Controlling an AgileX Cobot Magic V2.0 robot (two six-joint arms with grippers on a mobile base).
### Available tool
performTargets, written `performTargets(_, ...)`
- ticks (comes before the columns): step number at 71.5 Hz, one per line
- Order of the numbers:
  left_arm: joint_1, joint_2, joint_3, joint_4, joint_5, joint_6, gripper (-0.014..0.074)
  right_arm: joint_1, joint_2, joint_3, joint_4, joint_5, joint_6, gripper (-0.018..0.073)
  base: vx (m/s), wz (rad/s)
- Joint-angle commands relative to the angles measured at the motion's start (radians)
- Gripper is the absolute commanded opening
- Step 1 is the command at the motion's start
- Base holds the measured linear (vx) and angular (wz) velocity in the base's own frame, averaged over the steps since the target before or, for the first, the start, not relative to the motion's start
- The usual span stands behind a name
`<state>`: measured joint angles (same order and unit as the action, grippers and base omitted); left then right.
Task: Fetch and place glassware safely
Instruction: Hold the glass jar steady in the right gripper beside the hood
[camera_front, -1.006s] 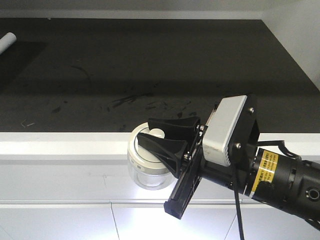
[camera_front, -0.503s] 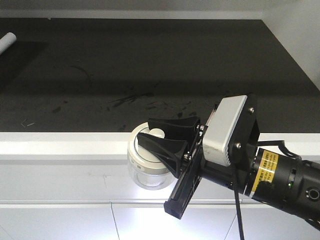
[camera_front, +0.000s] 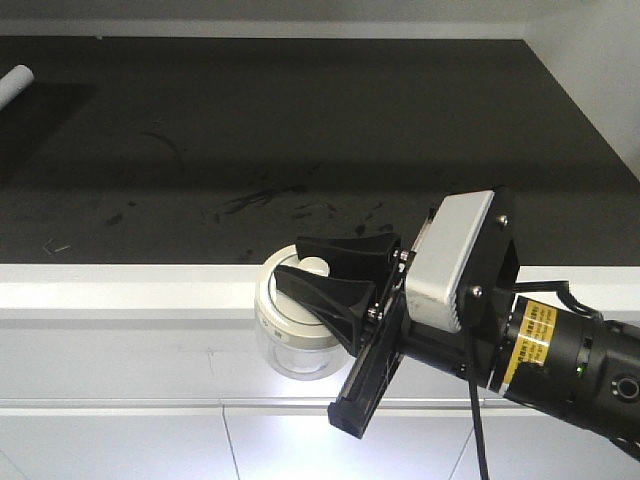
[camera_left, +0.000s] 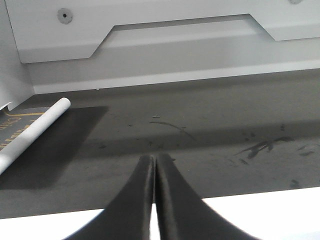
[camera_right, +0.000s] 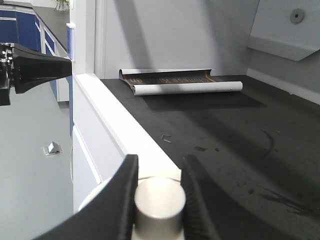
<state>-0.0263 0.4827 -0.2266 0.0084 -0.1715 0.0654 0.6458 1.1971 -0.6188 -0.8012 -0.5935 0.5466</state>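
In the lower centre of the front view, the glass jar is being held against the white ledge, its lid knob being pinched between the fingers of the right claw. The jar's contents cannot be told. The left claw is being held pressed together over the dark counter.

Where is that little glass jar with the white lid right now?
In the front view the glass jar sits low and centre, at the white ledge along the dark counter's near edge, with the right claw straddling its lid knob.
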Motion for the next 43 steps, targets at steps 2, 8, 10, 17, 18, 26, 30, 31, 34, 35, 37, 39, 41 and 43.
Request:
performTargets(2, 0.000, 0.001, -0.029, -0.008, -0.071, -0.008, -0.0007, -0.001, -0.029, -0.029, 0.037, -0.076, -0.003, -0.0003, 0.00, 0.01)
performTargets(8, 0.000, 0.001, -0.029, -0.008, -0.071, -0.008, -0.0007, -0.001, -0.029, -0.029, 0.037, -0.076, -0.003, -0.0003, 0.00, 0.02)
performTargets(10, 0.000, 0.001, -0.029, -0.008, -0.071, -0.008, -0.0007, -0.001, -0.029, -0.029, 0.037, -0.076, -0.003, -0.0003, 0.00, 0.02)
performTargets(17, 0.000, 0.001, -0.029, -0.008, -0.071, -0.008, -0.0007, -0.001, -0.029, -0.029, 0.037, -0.076, -0.003, -0.0003, -0.01, 0.04)
performTargets(18, 0.000, 0.001, -0.029, -0.008, -0.071, -0.008, -0.0007, -0.001, -0.029, -0.029, 0.037, -0.076, -0.003, -0.0003, -0.01, 0.05)
performTargets(26, 0.000, 0.001, -0.029, -0.008, -0.071, -0.008, -0.0007, -0.001, -0.029, -0.029, 0.037, -0.076, -0.003, -0.0003, -0.02, 0.07)
performTargets(30, 0.000, 0.001, -0.029, -0.008, -0.071, -0.008, -0.0007, -0.001, -0.029, -0.029, 0.037, -0.076, -0.003, -0.0003, -0.03, 0.10)
performTargets(31, 0.000, 0.001, -0.029, -0.008, -0.071, -0.008, -0.0007, -0.001, -0.029, -0.029, 0.037, -0.076, -0.003, -0.0003, -0.03, 0.13)
performTargets(34, 0.000, 0.001, -0.029, -0.008, -0.071, -0.008, -0.0007, -0.001, -0.029, -0.029, 0.037, -0.076, -0.003, -0.0003, -0.04, 0.15)
performTargets(35, 0.000, 0.001, -0.029, -0.008, -0.071, -0.008, -0.0007, -0.001, -0.029, -0.029, 0.037, -0.076, -0.003, -0.0003, -0.04, 0.16)
performTargets(37, 0.000, 0.001, -0.029, -0.008, -0.071, -0.008, -0.0007, -0.001, -0.029, -0.029, 0.036, -0.077, -0.003, -0.0003, -0.04, 0.18)
performTargets(39, 0.000, 0.001, -0.029, -0.008, -0.071, -0.008, -0.0007, -0.001, -0.029, -0.029, 0.036, -0.077, -0.003, -0.0003, -0.04, 0.21)
performTargets(41, 0.000, 0.001, -0.029, -0.008, -0.071, -0.008, -0.0007, -0.001, -0.029, -0.029, 0.036, -0.077, -0.003, -0.0003, -0.04, 0.23)
performTargets(43, 0.000, 0.001, -0.029, -0.008, -0.071, -0.008, -0.0007, -0.001, -0.029, -0.029, 0.036, -0.077, -0.003, -0.0003, -0.04, 0.26)
